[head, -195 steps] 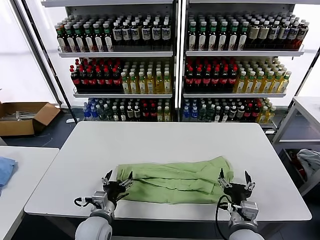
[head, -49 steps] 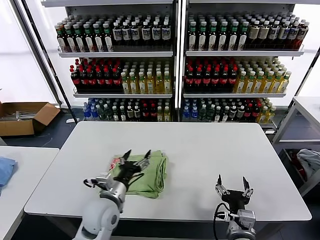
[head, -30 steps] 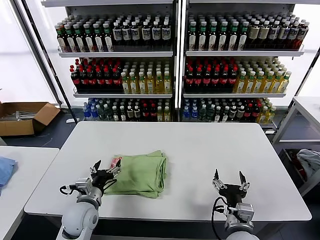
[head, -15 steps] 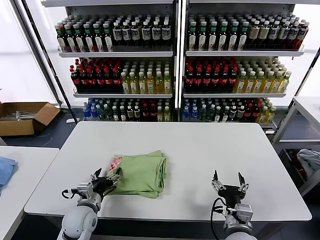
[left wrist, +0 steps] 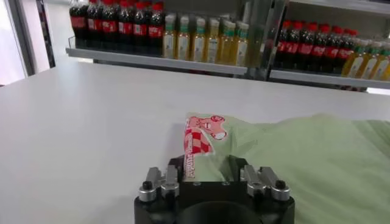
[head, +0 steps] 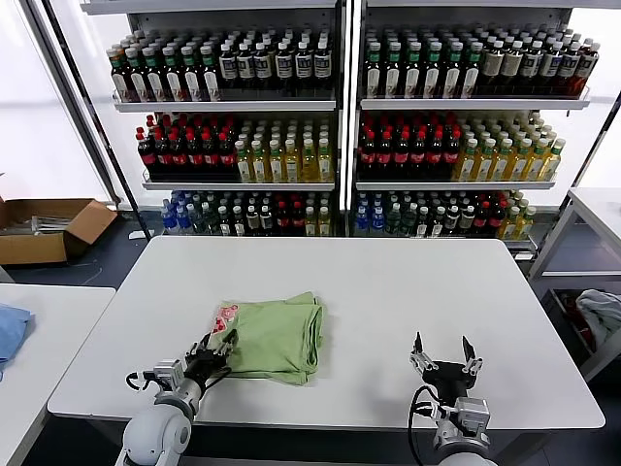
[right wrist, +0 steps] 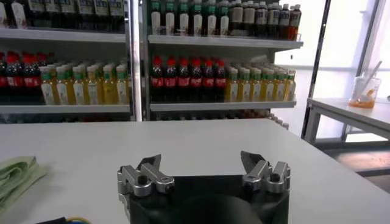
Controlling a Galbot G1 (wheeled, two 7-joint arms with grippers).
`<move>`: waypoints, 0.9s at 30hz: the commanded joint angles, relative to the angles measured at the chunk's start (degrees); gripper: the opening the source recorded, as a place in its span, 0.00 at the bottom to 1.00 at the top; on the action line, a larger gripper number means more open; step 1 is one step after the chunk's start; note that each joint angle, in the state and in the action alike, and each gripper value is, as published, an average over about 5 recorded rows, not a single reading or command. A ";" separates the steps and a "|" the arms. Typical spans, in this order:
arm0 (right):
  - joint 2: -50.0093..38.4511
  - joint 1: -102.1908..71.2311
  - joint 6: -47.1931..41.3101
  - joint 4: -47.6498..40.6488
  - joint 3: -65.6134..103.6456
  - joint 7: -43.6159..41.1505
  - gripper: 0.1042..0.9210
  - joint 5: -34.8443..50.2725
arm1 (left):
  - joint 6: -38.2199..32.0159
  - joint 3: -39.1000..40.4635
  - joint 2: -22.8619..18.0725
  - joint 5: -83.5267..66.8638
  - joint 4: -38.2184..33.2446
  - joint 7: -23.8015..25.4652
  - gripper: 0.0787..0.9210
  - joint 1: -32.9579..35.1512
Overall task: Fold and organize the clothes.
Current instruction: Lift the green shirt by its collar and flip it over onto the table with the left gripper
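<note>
The clothes, a light green polo shirt [head: 277, 335], lie folded into a small rectangle on the white table [head: 388, 282], left of centre. The red-and-white graphic [head: 224, 316] shows at the shirt's left edge. My left gripper [head: 212, 357] sits low at the shirt's near-left corner. In the left wrist view its fingers have drawn in on the cloth edge [left wrist: 205, 163], with the green shirt [left wrist: 292, 158] and the graphic [left wrist: 204, 128] just beyond. My right gripper [head: 441, 351] hovers open near the table's front right, with nothing between its fingers [right wrist: 201, 159]. The shirt's edge [right wrist: 15, 173] shows far off to its side.
Shelves of bottles [head: 340, 126] stand behind the table. A cardboard box [head: 44, 228] lies on the floor at the left. A blue cloth [head: 10, 330] rests on a side table. Another table [head: 597, 209] and a grey cloth [head: 602, 316] are at the right.
My left gripper has slid toward the table's front along the shirt's left edge and its fingers have closed in on the cloth. The right gripper has stayed put, open.
</note>
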 commanded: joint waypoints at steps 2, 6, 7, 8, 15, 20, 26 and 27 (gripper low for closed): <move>0.07 0.04 0.08 0.06 0.13 0.02 0.88 -0.09 | 0.53 0.35 -0.03 -1.43 -0.09 1.81 0.34 0.29; 0.12 0.37 0.02 0.08 0.06 0.06 0.88 -0.15 | 0.03 0.35 -0.13 -0.78 -0.28 2.03 0.21 0.10; 0.11 0.47 -0.01 0.08 0.07 0.08 0.88 -0.15 | -0.29 0.26 -0.16 -0.49 -0.23 2.08 0.17 0.08; 0.10 0.56 -0.04 0.08 0.08 0.09 0.88 -0.14 | -0.62 0.10 -0.17 -0.22 -0.20 2.13 0.14 0.07; -0.25 1.15 -0.16 -0.19 0.17 0.14 0.88 -0.06 | -1.91 -5.28 4.08 -1.51 -1.47 2.06 0.05 -0.12; -0.56 1.84 -0.19 -0.59 0.13 0.17 0.88 0.19 | -1.87 -14.57 15.64 -5.97 -0.94 2.67 0.05 -0.57; -0.69 2.48 -0.18 -1.07 -0.07 0.19 0.88 0.62 | -3.87 -23.20 33.70 -8.02 6.42 5.77 0.05 -1.60; -0.66 2.52 -0.16 -1.14 -0.09 0.19 0.88 0.67 | -4.33 -23.57 36.10 -7.82 7.66 6.36 0.05 -1.92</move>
